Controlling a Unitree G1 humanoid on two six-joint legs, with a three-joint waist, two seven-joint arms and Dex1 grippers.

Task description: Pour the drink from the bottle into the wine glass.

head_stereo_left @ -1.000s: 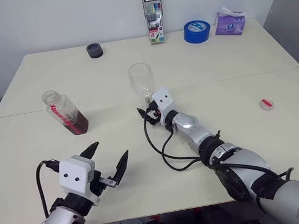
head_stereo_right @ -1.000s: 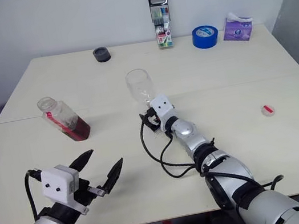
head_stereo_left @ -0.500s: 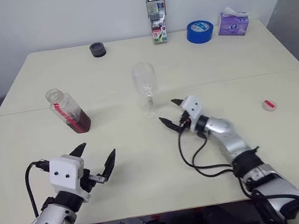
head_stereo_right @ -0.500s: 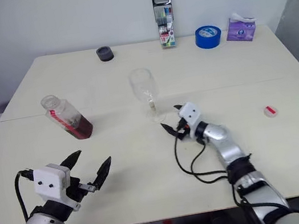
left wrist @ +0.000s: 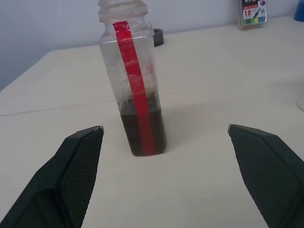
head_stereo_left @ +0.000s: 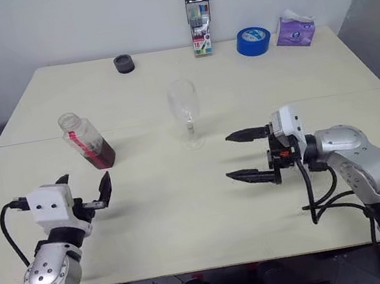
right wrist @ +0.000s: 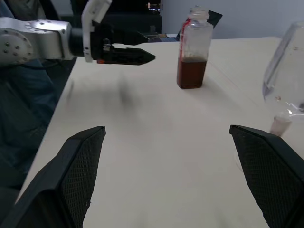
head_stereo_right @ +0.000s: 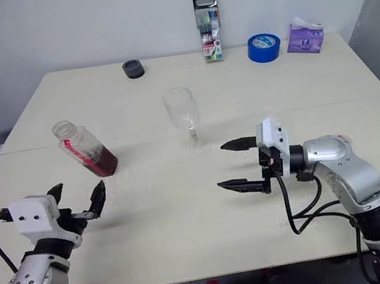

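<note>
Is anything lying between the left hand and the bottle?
No. In the left wrist view only bare table separates the open left hand from the bottle, which stands uncapped straight ahead.

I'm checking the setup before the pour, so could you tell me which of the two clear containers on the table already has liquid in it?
The bottle with the red strip, standing ahead of the left claw, holds dark red-brown drink at its bottom. The wine glass at mid-table is empty.
</note>
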